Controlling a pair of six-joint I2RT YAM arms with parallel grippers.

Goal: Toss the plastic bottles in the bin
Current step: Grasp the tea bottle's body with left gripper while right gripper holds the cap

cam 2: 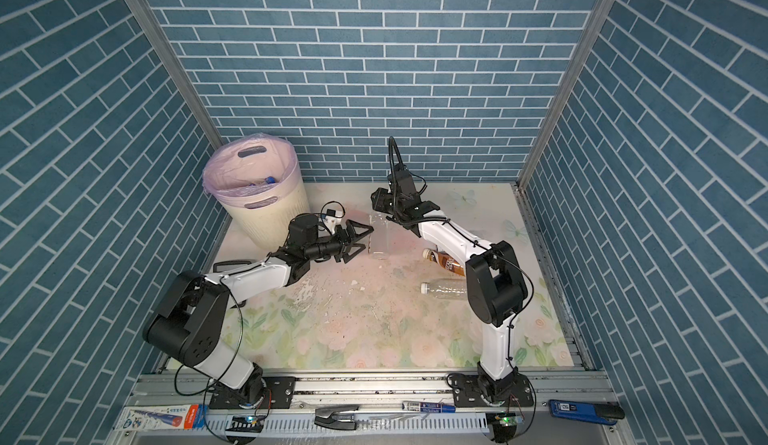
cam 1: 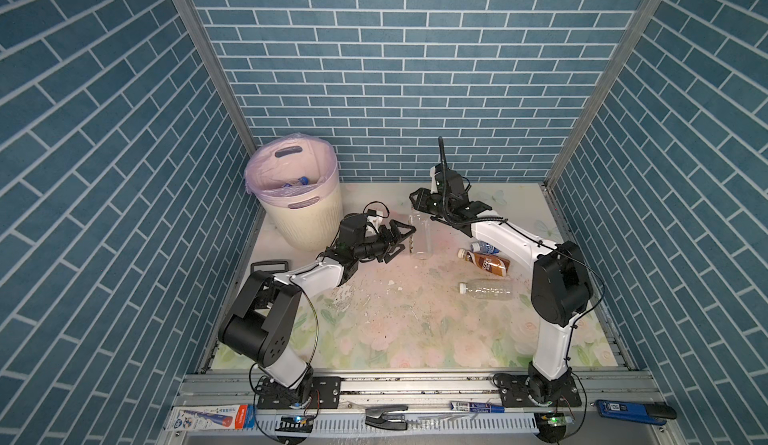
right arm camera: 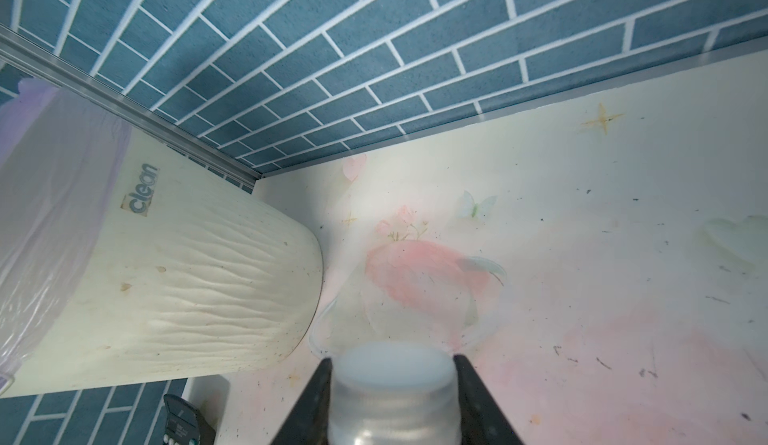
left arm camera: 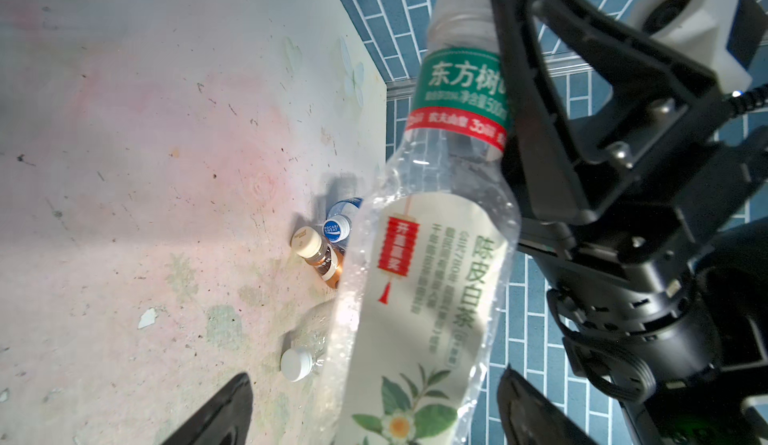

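Mid-table (cam 1: 415, 318), bottle (cam 1: 420, 237) seemingly upright, cap (right arm camera: 395, 393) up, pinched by right jaws, left jaws spread

Floral table (cam 1: 374, 330) w/ bin (cam 1: 291, 222) standing far-left corner, black calculator (cam 1: 270, 265) at left edge, and lying on the right: blue-label bottle (cam 1: 487, 248), brown-label bottle (cam 1: 488, 262), clear bottle (cam 1: 486, 290).
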